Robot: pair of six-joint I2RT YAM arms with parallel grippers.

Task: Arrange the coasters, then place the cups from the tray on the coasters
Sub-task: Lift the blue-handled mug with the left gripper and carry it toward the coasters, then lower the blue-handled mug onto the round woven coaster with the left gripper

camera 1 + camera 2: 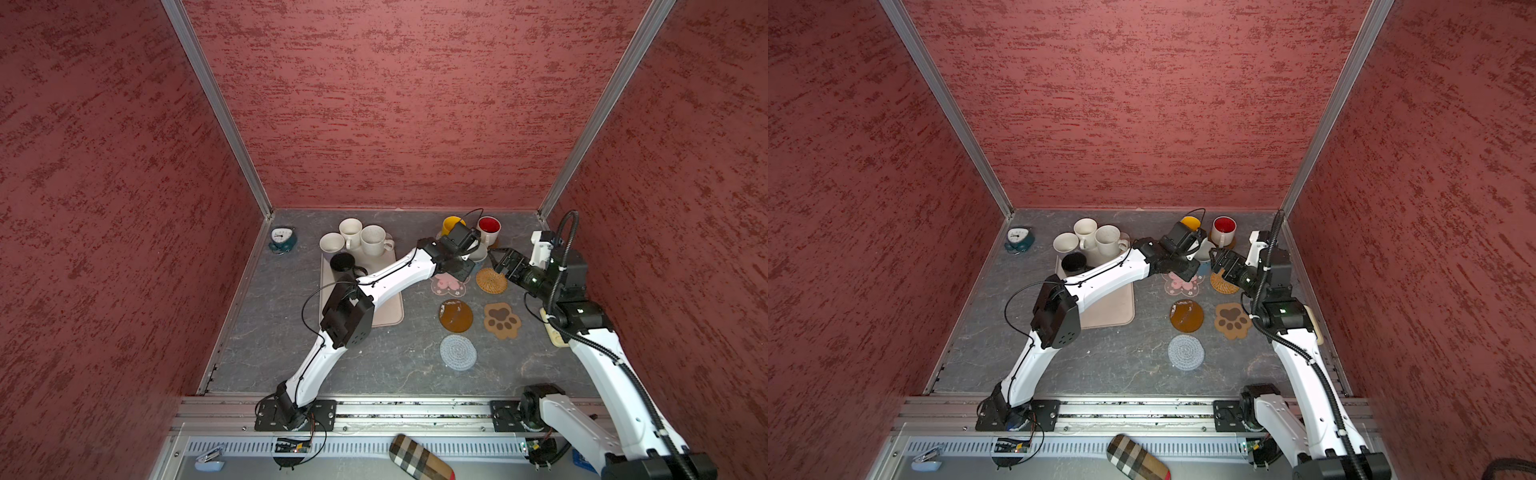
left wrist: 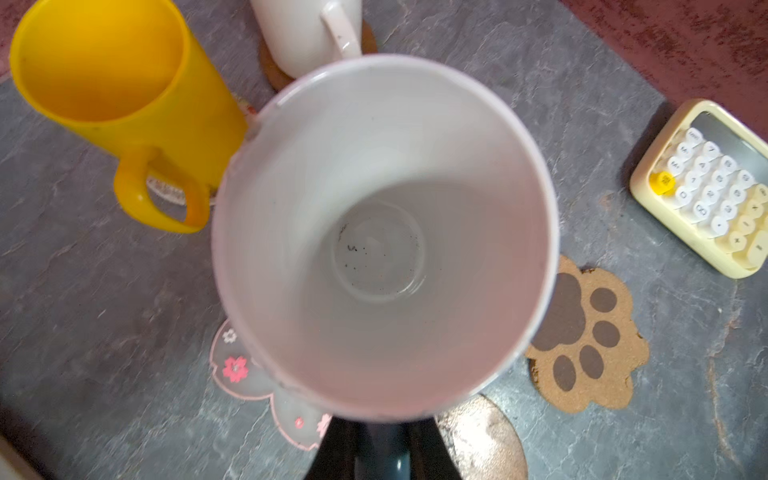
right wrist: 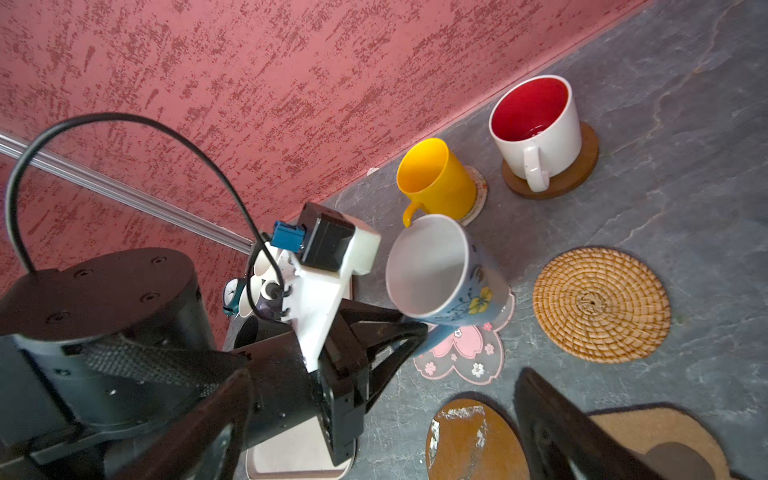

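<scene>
Blue mug point(image 3: 444, 274); white inside; yellow flower print; tilted

The rattan coaster point(image 3: 601, 305) is coarse woven cane, dry and matt. Just beside it, the blue cup point(image 3: 478, 291) has a smooth, glazed-looking outside with a printed flower, and the pink flower coaster point(image 3: 465, 357) looks like soft, translucent plastic. On the wall side of the rattan coaster, the yellow cup point(image 3: 449, 183) looks like smooth plastic with a dull sheen. The white cup with red inside point(image 3: 548, 141) is glossy and stands on a wooden disc point(image 3: 582, 170) that is smooth and dark. On the rattan coaster's other side, the paw-print coaster point(image 2: 582, 332) is grainy cork, the brown disc point(image 1: 456, 316) is shiny with scuffed white patches, and the crochet coaster point(image 1: 458, 352) is open-knit yarn. The table point(image 3: 685, 208) is matt, veined grey.
</scene>
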